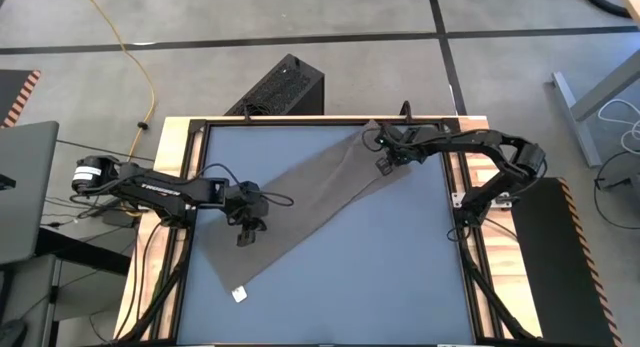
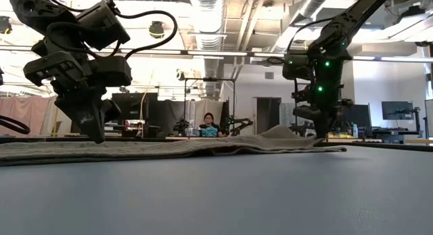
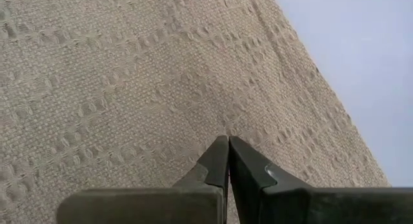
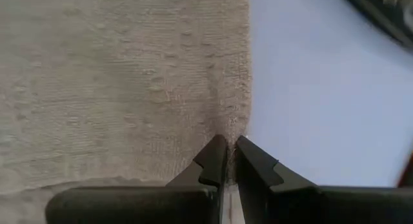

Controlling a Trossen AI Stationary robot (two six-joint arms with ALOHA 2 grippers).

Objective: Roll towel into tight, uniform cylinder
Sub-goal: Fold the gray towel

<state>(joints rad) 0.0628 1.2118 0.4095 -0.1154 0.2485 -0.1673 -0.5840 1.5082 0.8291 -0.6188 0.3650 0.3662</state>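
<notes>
While the left gripper [image 1: 247, 230] presses closed-fingered on the towel [image 1: 310, 207], lying diagonally across the tabletop [image 1: 380, 277], the right gripper [image 1: 384, 157], pinching the towel's far corner edge, would probably lift it unevenly rather than start a tight roll.

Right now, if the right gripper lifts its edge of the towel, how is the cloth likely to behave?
Probably floppy: the towel lies flat and thin across the table, bunching into a low hump by the right gripper. It looks light, so the lifted part would likely drape and drag. The coarse weave may grip the fingers rather than slip. The left gripper rests shut on it.
</notes>
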